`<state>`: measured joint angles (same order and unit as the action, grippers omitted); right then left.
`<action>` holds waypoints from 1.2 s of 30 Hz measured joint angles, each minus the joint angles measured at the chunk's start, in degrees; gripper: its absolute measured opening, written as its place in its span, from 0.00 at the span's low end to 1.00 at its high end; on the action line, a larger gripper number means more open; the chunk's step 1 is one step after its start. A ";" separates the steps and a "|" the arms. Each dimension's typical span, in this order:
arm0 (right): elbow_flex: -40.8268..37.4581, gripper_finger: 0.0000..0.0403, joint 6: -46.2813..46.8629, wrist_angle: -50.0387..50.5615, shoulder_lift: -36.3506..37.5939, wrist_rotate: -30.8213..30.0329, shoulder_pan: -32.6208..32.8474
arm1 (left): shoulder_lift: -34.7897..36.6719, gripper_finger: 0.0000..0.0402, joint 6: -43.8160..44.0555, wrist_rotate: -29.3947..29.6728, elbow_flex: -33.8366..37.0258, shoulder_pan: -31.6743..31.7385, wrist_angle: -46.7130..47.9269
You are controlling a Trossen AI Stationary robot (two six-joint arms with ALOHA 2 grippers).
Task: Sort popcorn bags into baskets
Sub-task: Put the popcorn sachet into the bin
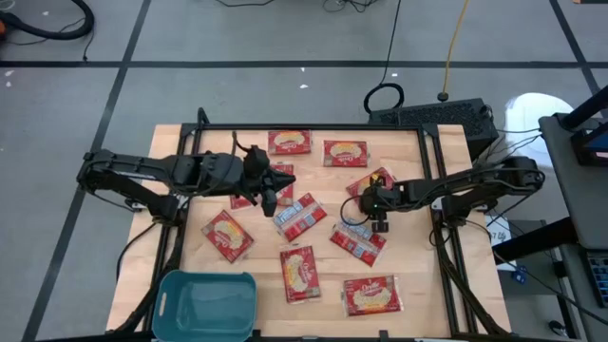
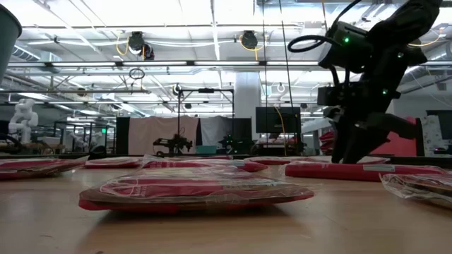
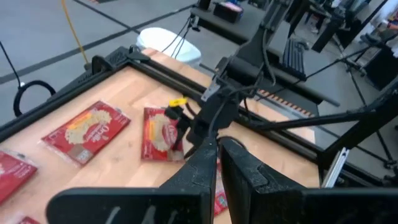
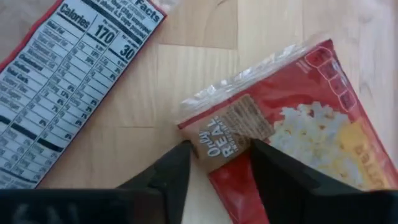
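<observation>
Teal basket (image 1: 207,304) at near-left table corner, looks empty. Left gripper (image 1: 270,195) hovers mid-table over red packets, fingers together, holding nothing — I leave it parked. Right gripper (image 4: 217,163) down at table, fingers apart, straddling clear corner of popcorn bag (image 4: 292,134); second bag (image 4: 62,87) lies label-up beside. I'd push deeper past crimped seam before closing — corner pinch likely slips. Then lift straight, carry to basket.

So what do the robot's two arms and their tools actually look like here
Both arms are dark, nearly black, built from slim jointed segments with black cables running along them. The left tool and the right tool each end in two flat, dark, wedge-shaped fingers. In the low view, small green lights glow on the arm's housing. A yellow tag sits near the right wrist in the left wrist view.
</observation>
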<state>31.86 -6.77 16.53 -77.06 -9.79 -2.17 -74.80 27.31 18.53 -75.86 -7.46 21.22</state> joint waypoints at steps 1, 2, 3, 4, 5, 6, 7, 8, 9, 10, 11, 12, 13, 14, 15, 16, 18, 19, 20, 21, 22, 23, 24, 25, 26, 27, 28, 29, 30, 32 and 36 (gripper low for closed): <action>0.04 0.31 0.32 -0.53 -0.56 0.04 0.17 | -0.23 0.06 -0.18 -0.04 -0.03 0.31 -0.48; 0.10 0.27 0.65 -1.01 -0.85 -0.03 0.37 | -0.41 0.06 -0.42 -0.16 -0.01 0.43 -0.33; 0.11 0.23 0.94 -1.64 -1.12 0.01 0.56 | -0.50 0.06 -0.49 -0.38 0.05 0.46 -0.32; 0.11 0.20 1.29 -2.28 -1.27 0.10 0.72 | -0.50 0.06 -0.51 -0.40 0.05 0.47 -0.70; 0.08 0.16 1.42 -2.98 -1.16 0.50 0.77 | -0.41 0.06 -0.48 -0.36 0.05 0.47 -1.30; 0.02 0.12 1.58 -3.51 -0.87 1.04 0.83 | -0.27 0.06 -0.41 -0.34 0.02 0.47 -1.74; 0.00 0.08 1.98 -3.86 -0.52 1.32 0.96 | -0.20 0.06 -0.39 -0.36 0.01 0.47 -1.88; -0.02 0.04 2.67 -4.09 0.05 1.63 1.13 | -0.23 0.06 -0.33 -0.36 0.01 0.47 -1.88; -0.04 0.02 3.37 -4.28 0.60 2.16 1.17 | -0.30 0.06 -0.20 -0.38 0.01 0.46 -1.84; -0.04 0.01 4.46 -4.42 1.21 2.57 1.19 | -0.40 0.06 -0.18 -0.40 0.01 0.45 -1.76; -0.04 0.02 5.89 -4.51 1.93 2.87 1.20 | -0.40 0.06 -0.18 -0.42 0.01 0.45 -1.67; -0.04 0.02 7.69 -4.47 2.70 3.02 1.20 | -0.37 0.06 -0.11 -0.41 0.01 0.42 -1.71; -0.04 0.01 9.63 -4.45 3.61 3.09 1.21 | -0.33 0.06 0.18 -0.40 0.01 0.34 -1.78; -0.04 0.01 11.22 -4.47 4.68 3.74 1.25 | -0.29 0.06 0.35 -0.40 0.01 0.30 -1.83; -0.04 0.00 12.26 -4.65 5.73 4.20 1.27 | -0.29 0.06 0.53 -0.38 0.01 0.30 -1.82; -0.04 0.00 13.22 -5.00 6.74 4.64 1.43 | -0.31 0.06 0.91 -0.40 0.01 0.30 -1.81; -0.04 0.00 14.76 -5.11 8.88 5.61 1.71 | -0.61 0.06 1.64 -0.40 0.01 0.30 -1.82; -0.04 0.00 15.37 -5.15 9.89 5.64 1.87 | -0.91 0.06 1.72 -0.38 0.01 0.30 -1.99; -0.04 0.00 16.02 -5.14 10.96 5.64 2.07 | -1.19 0.06 1.72 -0.36 0.01 0.35 -1.96; -0.04 0.00 16.56 -5.00 11.90 5.64 2.27 | -1.53 0.06 1.62 -0.35 0.01 0.34 -1.74; -0.04 0.00 16.91 -5.04 12.79 5.62 2.44 | -1.97 0.06 1.50 -0.31 0.01 0.35 -1.67; -0.04 0.00 17.42 -5.05 13.57 5.62 2.61 | -2.33 0.06 1.54 -0.25 0.01 0.36 -1.76; -0.04 0.00 17.84 -4.95 14.21 5.61 2.69 | -2.67 0.06 1.69 -0.25 0.01 0.36 -1.82; -0.04 0.00 18.22 -4.63 14.81 5.60 2.69 | -3.00 0.06 1.71 -0.23 0.01 0.36 -1.92; -0.04 0.00 19.21 -3.86 15.35 5.56 2.69 | -3.38 0.06 1.72 -0.23 0.01 0.36 -1.99; -0.04 0.00 20.72 -2.52 15.81 5.48 2.68 | -3.86 0.06 1.79 -0.23 0.01 0.36 -1.99; -0.04 0.00 22.17 -0.60 16.24 5.19 2.64 | -4.26 0.06 2.07 -0.23 0.01 0.36 -2.05; -0.02 0.00 23.14 1.92 16.49 4.63 2.62 | -4.64 0.06 2.50 -0.23 0.01 0.25 -2.08; -0.02 0.01 24.05 4.80 16.62 3.83 2.63 | -4.90 0.06 2.97 -0.23 0.01 0.19 -2.33; -0.02 0.05 26.51 9.84 16.66 2.33 2.71 | -4.95 0.06 3.19 -0.23 0.01 -0.07 -3.20; -0.02 0.18 33.00 15.36 16.68 -0.57 2.67 | -4.85 0.06 3.02 -0.21 0.01 -0.23 -4.37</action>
<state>31.83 26.22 31.89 -60.38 -10.35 0.49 -79.65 30.34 18.33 -75.85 -7.68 16.84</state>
